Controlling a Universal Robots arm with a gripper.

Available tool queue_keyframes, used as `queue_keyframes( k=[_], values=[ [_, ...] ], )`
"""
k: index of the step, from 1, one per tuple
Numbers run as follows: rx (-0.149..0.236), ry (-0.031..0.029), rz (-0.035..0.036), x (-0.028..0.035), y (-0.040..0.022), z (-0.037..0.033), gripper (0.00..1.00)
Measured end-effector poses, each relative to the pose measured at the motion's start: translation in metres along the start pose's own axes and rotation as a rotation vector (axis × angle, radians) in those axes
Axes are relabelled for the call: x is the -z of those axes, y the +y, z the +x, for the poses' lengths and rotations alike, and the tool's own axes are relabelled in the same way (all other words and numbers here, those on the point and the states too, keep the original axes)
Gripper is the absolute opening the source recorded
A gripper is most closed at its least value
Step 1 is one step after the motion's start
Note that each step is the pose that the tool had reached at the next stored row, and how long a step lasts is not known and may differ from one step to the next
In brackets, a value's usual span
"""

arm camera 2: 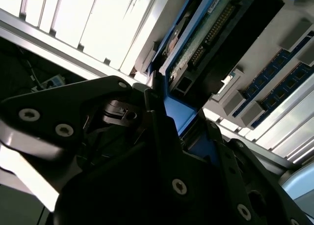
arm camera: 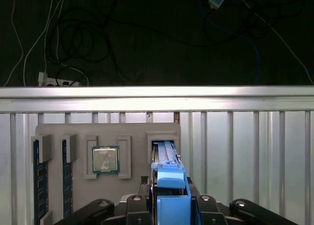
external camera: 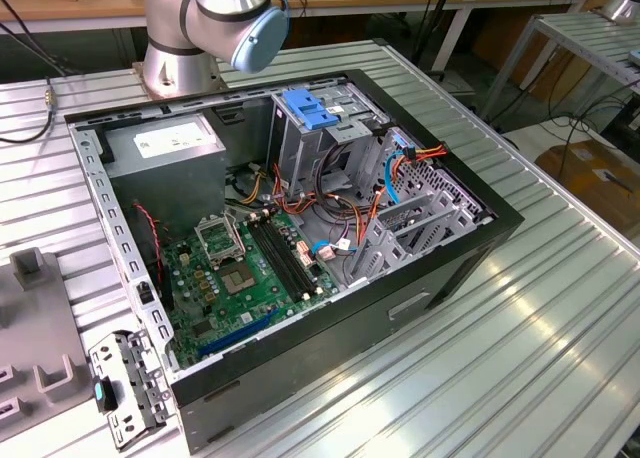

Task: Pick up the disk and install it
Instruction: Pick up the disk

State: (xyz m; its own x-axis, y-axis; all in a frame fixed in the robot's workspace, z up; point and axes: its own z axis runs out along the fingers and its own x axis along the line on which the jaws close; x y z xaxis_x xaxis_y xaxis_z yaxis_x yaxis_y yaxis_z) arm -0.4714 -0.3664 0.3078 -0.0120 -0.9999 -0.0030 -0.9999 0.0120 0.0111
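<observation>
Blue-framed disk (arm camera: pixel 167 161) in gripper (arm camera: pixel 172 200), tip @ grey tray (arm camera: pixel 73 131) slot.

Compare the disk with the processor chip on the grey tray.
The disk stands on edge in its slot; the processor chip lies flat in its recess. The disk is framed in blue; the chip is silver with a green rim. The end effector grips the disk; the chip is untouched. Both sit in the grey tray.

Ribbed metal table (external camera: pixel 540 338): open computer case (external camera: pixel 300 368), grey tray (external camera: pixel 45 308).
</observation>
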Motion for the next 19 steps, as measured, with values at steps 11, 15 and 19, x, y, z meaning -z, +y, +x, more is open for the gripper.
queue_keyframes(
  k=[11, 15, 19],
  values=[
    [0.000, 0.0017, 0.0001, 0.0157, 0.0002, 0.0000, 0.37],
    [0.000, 0.0035, 0.0000, 0.0212, 0.0002, -0.0001, 0.37],
    [0.000, 0.0056, 0.0000, 0.0272, 0.0003, -0.0001, 0.37]
  ],
)
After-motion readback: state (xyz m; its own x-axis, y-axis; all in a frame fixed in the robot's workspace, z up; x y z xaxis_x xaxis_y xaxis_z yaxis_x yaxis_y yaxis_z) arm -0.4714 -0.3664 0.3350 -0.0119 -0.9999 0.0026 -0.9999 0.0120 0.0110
